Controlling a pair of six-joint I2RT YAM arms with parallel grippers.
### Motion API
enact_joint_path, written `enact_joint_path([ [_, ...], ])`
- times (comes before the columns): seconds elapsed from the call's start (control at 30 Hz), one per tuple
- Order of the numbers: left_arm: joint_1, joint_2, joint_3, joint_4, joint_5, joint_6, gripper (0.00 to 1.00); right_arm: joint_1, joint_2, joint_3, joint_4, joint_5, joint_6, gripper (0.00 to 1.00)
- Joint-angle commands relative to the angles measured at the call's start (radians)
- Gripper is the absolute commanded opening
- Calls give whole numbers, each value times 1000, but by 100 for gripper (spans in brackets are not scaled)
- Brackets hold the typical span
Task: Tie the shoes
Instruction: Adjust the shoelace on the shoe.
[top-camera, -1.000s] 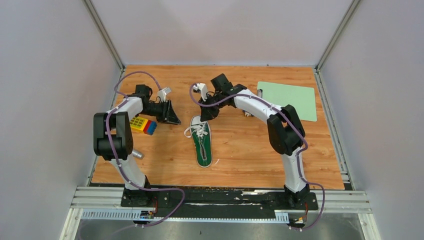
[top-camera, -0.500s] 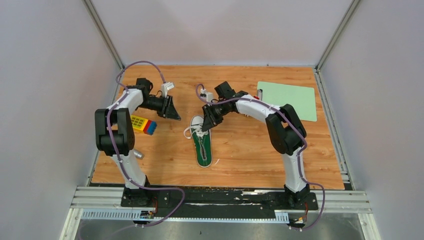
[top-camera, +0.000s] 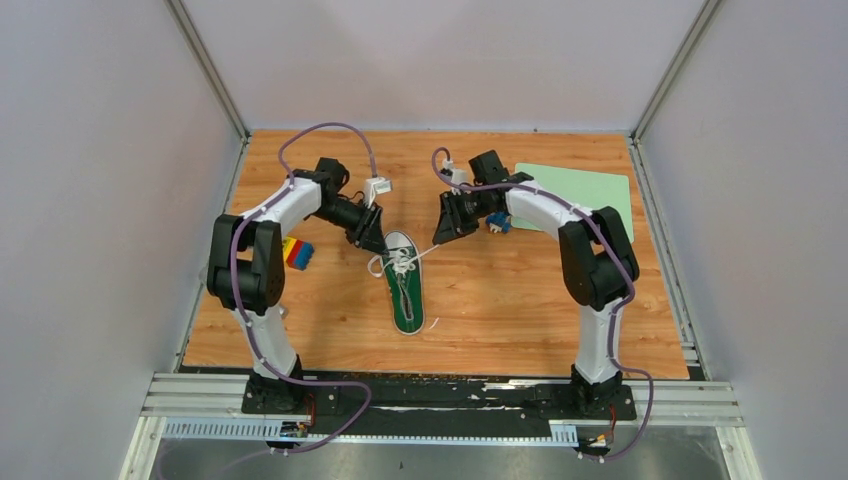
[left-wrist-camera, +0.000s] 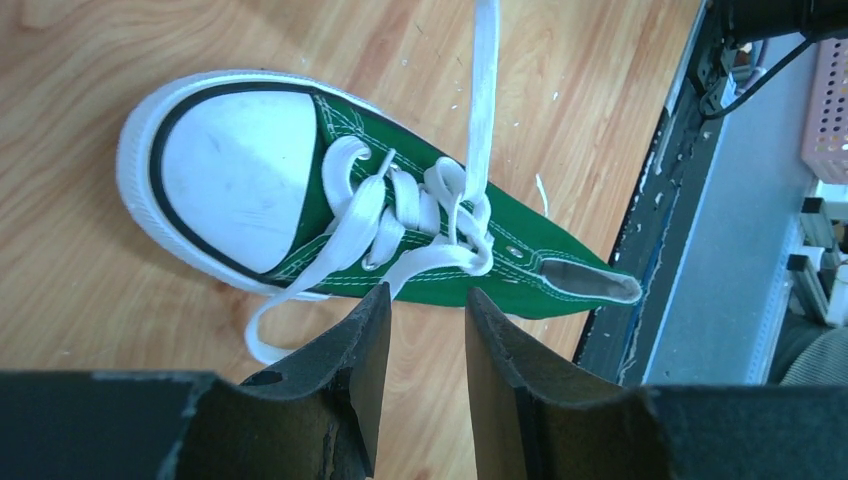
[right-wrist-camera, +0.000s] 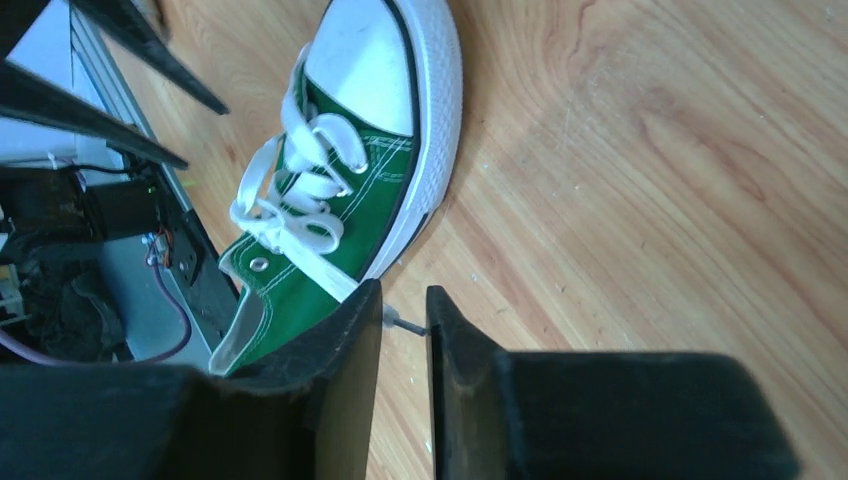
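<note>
- Sneaker (top-camera: 405, 290): green canvas with a white toe cap. It lies flat on the wooden table (top-camera: 500, 300), roughly midway between the two arms, toe pointing away from the bases and heel toward them.
- The laces are threaded through the eyelets and bunch loosely near the top ones. No bow is formed.
- Taut lace (left-wrist-camera: 485, 100): runs in a straight line from that bunch out to the right gripper (top-camera: 441, 236), which hangs just beside the toe on the right.
- Right gripper: fingers opening around the taut lace. In the right wrist view the lace goes in against one finger and its plastic tip pokes across the slim gap (so it is no longer pinching, as far as I can see).
- Slack lace (left-wrist-camera: 250, 338): lies in a loop on the wood on the sneaker's left side.
- Left gripper (top-camera: 373, 242): hovers just beside the toe on the left. Its fingers are slightly apart with bare wood showing between them, and nothing is held.
- The slack loop passes close by one left fingertip. I cannot tell whether it touches.
- Also on the table: red and blue blocks (top-camera: 298, 253), partly hidden by the left arm, and a pale green mat (top-camera: 585, 190) in the far right corner.
</note>
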Motion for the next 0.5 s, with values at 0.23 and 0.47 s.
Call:
enact_joint_path([
  [0.23, -20, -161, -102, 140, -21, -391, 44, -41, -254, -12, -86, 8, -95, 54],
  [0.47, -65, -127, -40, 190, -57, -354, 41, -41, -243, -98, -82, -67, -107, 50],
])
